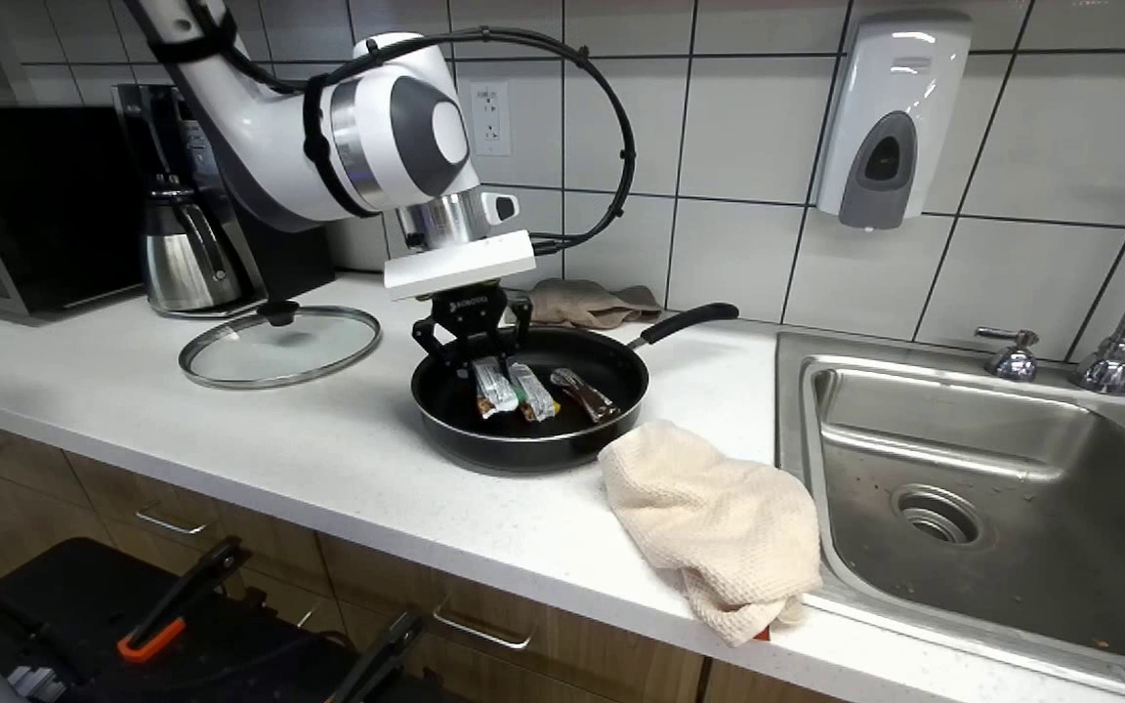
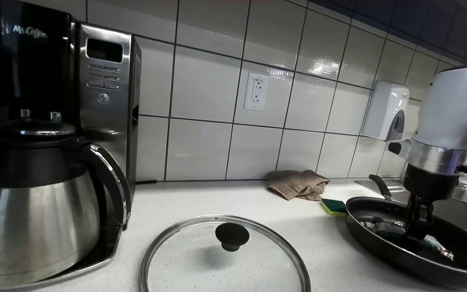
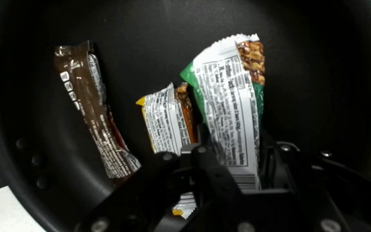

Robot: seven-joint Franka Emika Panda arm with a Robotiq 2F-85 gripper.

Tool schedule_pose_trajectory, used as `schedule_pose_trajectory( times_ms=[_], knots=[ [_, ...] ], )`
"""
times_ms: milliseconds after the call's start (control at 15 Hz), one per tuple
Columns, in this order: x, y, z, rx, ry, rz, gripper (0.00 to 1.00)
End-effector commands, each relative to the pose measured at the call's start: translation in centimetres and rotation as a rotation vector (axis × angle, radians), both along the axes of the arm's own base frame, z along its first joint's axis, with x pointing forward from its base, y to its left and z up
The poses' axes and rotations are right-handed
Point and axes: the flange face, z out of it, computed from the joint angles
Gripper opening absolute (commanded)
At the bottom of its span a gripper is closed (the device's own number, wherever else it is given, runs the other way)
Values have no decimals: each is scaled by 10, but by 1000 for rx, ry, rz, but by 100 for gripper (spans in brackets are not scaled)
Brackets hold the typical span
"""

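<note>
The hand (image 3: 235, 138) is low inside my round black frying pan (image 1: 514, 451), gripping a white-backed snack-bar packet with green edges (image 3: 225, 96), a finger against each long side. I cannot tell whether the packet's underside touches the pan's bottom.

On my wrist view that packet runs from between the fingers towards twelve o'clock. Just beside it, at nine o'clock, lies a white-backed packet with yellow and orange edges (image 3: 164, 119), partly hidden by the hand. Farther out at nine, well apart from the gripped one, I see a glossy brown wrapper (image 3: 92, 101).

Taking the tiled wall (image 1: 738, 117) as twelve in an exterior view, I see the slim black pan handle (image 1: 689, 320) pointing to two o'clock and a crumpled brown cloth (image 1: 572, 301) at one. A round clear glass lid (image 1: 260, 356) rests on the white worktop (image 1: 328, 439) at nine. At four, a cream textured towel (image 1: 719, 527) lies between the pan and a stainless-steel sink (image 1: 795, 420). A green-and-yellow sponge (image 2: 333, 207) sits just beside the pan in an exterior view.
</note>
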Motion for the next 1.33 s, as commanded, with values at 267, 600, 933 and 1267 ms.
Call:
schedule_pose_trajectory(
  times_ms=[267,600,933,1267],
  knots=[
    [9,-3,6,-8,-48,6,74],
    [10,19,40,-23,-102,7,100],
    [12,60,64,-30,-113,103,100],
    [16,79,60,-1,-133,144,100]
  ],
)
